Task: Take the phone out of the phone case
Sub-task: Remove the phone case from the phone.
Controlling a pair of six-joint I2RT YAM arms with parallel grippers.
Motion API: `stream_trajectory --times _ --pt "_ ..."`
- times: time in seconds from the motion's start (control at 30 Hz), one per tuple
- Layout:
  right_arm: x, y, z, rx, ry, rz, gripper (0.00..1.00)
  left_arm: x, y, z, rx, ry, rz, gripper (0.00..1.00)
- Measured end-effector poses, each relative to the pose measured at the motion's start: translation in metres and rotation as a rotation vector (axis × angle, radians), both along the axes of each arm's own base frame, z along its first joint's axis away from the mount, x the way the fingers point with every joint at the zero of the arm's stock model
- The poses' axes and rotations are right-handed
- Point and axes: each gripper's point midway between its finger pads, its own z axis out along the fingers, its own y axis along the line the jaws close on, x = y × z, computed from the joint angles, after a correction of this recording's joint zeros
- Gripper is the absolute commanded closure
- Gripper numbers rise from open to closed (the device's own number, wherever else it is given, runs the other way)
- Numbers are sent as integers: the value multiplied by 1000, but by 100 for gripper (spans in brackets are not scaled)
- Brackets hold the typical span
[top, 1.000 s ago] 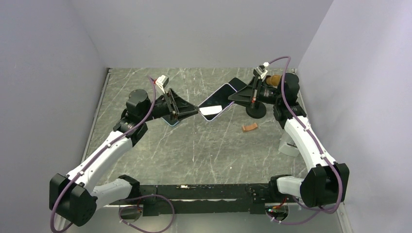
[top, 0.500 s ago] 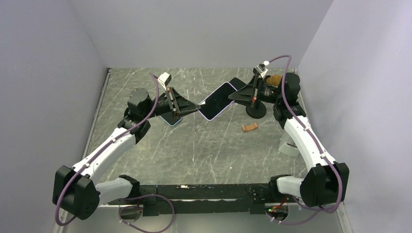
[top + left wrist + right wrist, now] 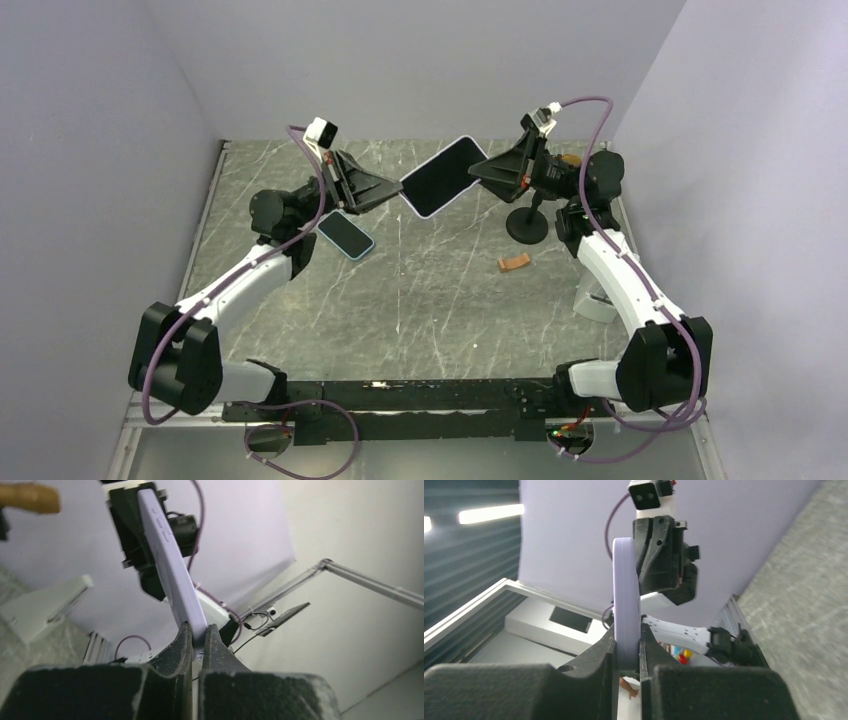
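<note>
Two pairs of jaws clamp the lilac phone case [image 3: 172, 575], dark phone [image 3: 441, 176] apparently still inside it

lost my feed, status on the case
left gripper, right gripper both shut on case, opposite ends. case aloft. cyan phone flat on table, not in the way.
</note>
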Motion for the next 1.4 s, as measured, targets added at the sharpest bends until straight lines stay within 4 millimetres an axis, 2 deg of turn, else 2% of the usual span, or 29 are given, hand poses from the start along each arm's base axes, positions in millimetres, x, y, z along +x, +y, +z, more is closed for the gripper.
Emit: stream_trajectory --times 0.17,0.3,0.47,0.73,0.77,0.87,0.93,1.0,1.07,1.13,1.2,1.33,1.4 --pt "-8 4 50 121 -75 19 100 -6 7 50 -155 -138 -36 100" --pt "-16 7 80 193 -117 58 100 -18 12 82 -242 -225 -79 100" --pt "-20 15 92 243 -90 105 100 -30 17 101 -296 -284 -100 100" --pt "-12 28 92 283 6 161 100 -36 21 114 -340 -317 -88 100" --pt "-13 28 94 282 8 164 100 -37 21 114 -339 -322 -83 92" --pt "-15 29 96 271 2 167 100 -40 22 114 -329 -341 -67 55" --pt "-18 31 94 253 -1 172 100 -40 19 105 -290 -322 -56 36" --pt "-20 33 90 223 -11 167 100 -39 15 94 -245 -296 -43 10" --pt "-22 34 83 180 -23 162 100 -35 8 79 -187 -246 -28 1" --pt "-24 34 76 129 -36 155 100 -30 3 64 -120 -192 -8 0" --pt "-22 32 70 81 -56 141 100 -26 1 57 -63 -167 28 8" --pt "-16 33 60 20 -84 115 100 -23 0 53 42 -163 87 48" --pt "-14 34 53 -7 -87 103 100 -20 -3 58 85 -175 105 72"
